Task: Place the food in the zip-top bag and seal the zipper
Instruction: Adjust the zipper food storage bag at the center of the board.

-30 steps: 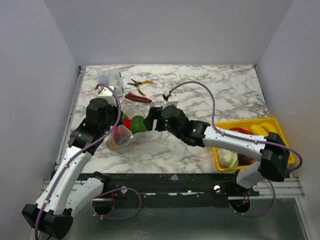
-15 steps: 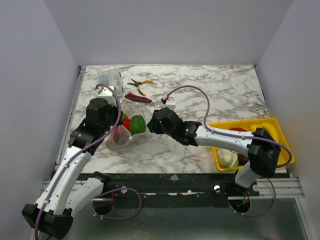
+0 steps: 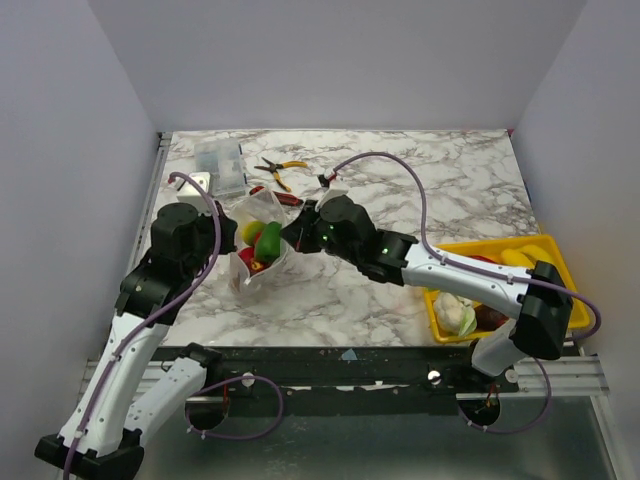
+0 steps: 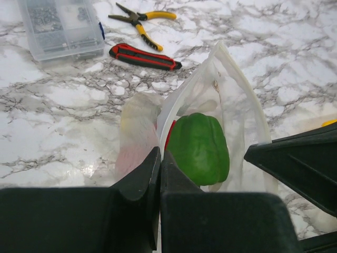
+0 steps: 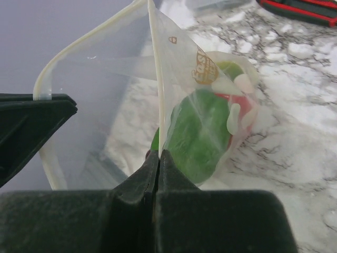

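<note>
Left of the table's middle, at about 9 o'clock in the overhead view, the bag (image 3: 262,252) hangs between the two arms with its bottom on the marble table (image 3: 420,180). The left gripper (image 4: 159,159) has its fingers pressed together on the bag's rim at the 9 o'clock side. The right gripper (image 5: 158,157) pinches the opposite rim at 3 o'clock, its fingers likewise closed flat on the plastic. The zipper (image 5: 89,51) curves between them as a pale strip, parted, so the mouth stands open. Inside lies a green pepper (image 4: 199,147), touching a red piece (image 5: 240,105), with a yellow-green piece (image 3: 250,231) beside them. More food sits in the yellow tray (image 3: 545,243) at 4 o'clock on the table, among it a pale leafy piece (image 3: 455,315). At 11 o'clock from the bag is a clear compartment box (image 4: 60,26). Just behind the bag at 12 o'clock lies a red utility knife (image 4: 145,57), and beyond the knife are yellow-handled pliers (image 4: 139,20).
</note>
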Robot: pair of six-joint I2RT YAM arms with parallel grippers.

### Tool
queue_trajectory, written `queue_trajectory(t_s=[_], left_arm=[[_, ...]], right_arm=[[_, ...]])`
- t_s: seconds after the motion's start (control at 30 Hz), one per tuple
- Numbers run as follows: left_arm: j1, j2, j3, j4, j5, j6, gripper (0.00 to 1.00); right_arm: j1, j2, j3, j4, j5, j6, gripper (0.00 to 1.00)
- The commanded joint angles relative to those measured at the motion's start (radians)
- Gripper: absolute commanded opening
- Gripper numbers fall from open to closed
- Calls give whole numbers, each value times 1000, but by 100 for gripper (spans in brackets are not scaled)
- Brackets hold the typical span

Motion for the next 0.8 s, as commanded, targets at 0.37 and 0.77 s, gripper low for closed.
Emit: queue_trajectory(t_s=[0.37,0.77], left_arm=[[7,125,51,-91,159,-36,0],[7,127,77,-50,111,4,0]], right_arm=[[0,-13,62,20,-27,-32,0],[-7,-54,1,18,28,33,2]])
